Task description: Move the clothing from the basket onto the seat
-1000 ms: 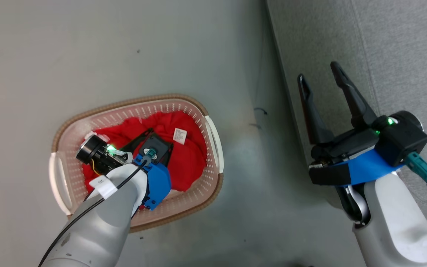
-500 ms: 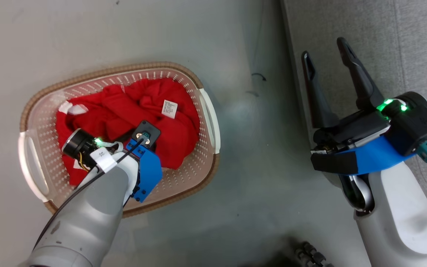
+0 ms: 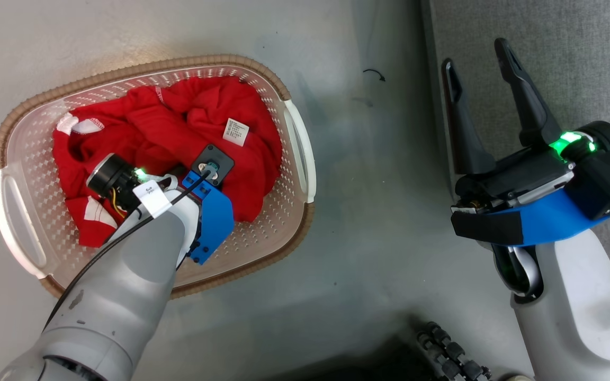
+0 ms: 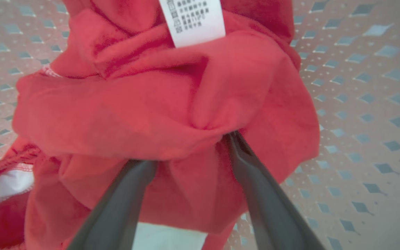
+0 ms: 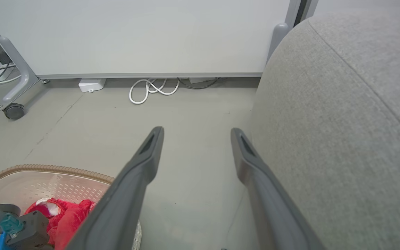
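Note:
The red clothing (image 3: 188,116) lies bunched in the cream basket (image 3: 125,71), a white label (image 3: 235,131) on top. My left wrist (image 3: 199,185) reaches down into the basket. In the left wrist view my left gripper (image 4: 191,146) has its fingers apart, pushed into a fold of the clothing (image 4: 151,104). The fold drapes over the tips and hides them. My right gripper (image 3: 473,55) hangs open and empty by the edge of the grey seat (image 3: 548,53). The right wrist view shows the right gripper (image 5: 197,132) over the floor, the seat (image 5: 342,104) to its right and the basket (image 5: 47,170) at lower left.
Grey floor lies between basket and seat. A white panel on a castor frame (image 5: 12,111) stands beyond, with a coiled white cable (image 5: 151,90) at its foot. Dark wheels of my base (image 3: 442,344) show at the bottom of the head view.
The head camera has shifted, so the basket sits higher and further left in the picture. My left wrist stays in the basket, and more clothing shows beside it. The right gripper stays open.

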`<state>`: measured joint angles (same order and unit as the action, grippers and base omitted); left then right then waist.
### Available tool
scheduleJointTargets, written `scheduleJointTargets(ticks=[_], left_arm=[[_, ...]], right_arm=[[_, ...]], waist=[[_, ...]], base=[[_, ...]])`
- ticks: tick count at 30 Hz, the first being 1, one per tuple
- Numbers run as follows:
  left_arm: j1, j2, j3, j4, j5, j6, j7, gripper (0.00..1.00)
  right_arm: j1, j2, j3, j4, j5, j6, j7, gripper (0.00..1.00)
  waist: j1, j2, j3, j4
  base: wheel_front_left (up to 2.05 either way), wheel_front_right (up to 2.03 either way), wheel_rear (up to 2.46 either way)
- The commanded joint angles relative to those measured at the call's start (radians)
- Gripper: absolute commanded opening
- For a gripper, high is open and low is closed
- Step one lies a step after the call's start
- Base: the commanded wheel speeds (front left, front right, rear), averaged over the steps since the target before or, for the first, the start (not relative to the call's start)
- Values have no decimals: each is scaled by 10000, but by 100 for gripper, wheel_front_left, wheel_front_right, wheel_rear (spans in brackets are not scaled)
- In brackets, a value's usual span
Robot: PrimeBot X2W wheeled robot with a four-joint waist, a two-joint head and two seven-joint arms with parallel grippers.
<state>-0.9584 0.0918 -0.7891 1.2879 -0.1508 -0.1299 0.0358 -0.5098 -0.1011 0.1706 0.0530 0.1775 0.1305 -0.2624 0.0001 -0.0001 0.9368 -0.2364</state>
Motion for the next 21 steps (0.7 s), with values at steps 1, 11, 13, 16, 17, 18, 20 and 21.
scheduleJointTargets(ticks=[1,11,13,16,17,18,20,21], left_arm=[[-204,43,-80,10,-69,3,-68,100],[3,-142,-534,13,-516,3,-712,0],[49,-175,-619,-1,-575,3,-1012,0],[223,-244,-646,-10,-782,3,-1499,0],[295,-271,-663,-21,-854,3,-1679,0],[349,-298,-633,-26,-950,3,-1840,0],[467,-332,-603,-33,-1086,3,-2146,0],[551,-344,-583,-32,-1169,3,-2287,0]], right_arm=[[-141,-27,-32,-59,23,5,-39,100],[-70,-115,-59,-9,-29,5,-39,100],[-5,-163,-99,54,-38,5,-39,100],[134,-218,-78,117,-36,5,-39,100],[179,-237,-73,148,-40,5,-39,100],[223,-250,-60,167,-35,5,-39,100],[300,-281,-51,226,-54,5,-39,100],[352,-285,-60,267,-51,5,-39,100]], waist=[[-1,1,36,14],[-1,1,-438,276],[-1,1,-669,394],[-1,1,-1075,565],[-1,1,-1235,620],[-1,1,-1379,664],[-1,1,-1719,771],[-1,1,-1919,830]], base=[[0,0,0],[0,0,0],[0,0,0],[0,0,0],[0,0,0],[0,0,0],[0,0,0],[0,0,0]])
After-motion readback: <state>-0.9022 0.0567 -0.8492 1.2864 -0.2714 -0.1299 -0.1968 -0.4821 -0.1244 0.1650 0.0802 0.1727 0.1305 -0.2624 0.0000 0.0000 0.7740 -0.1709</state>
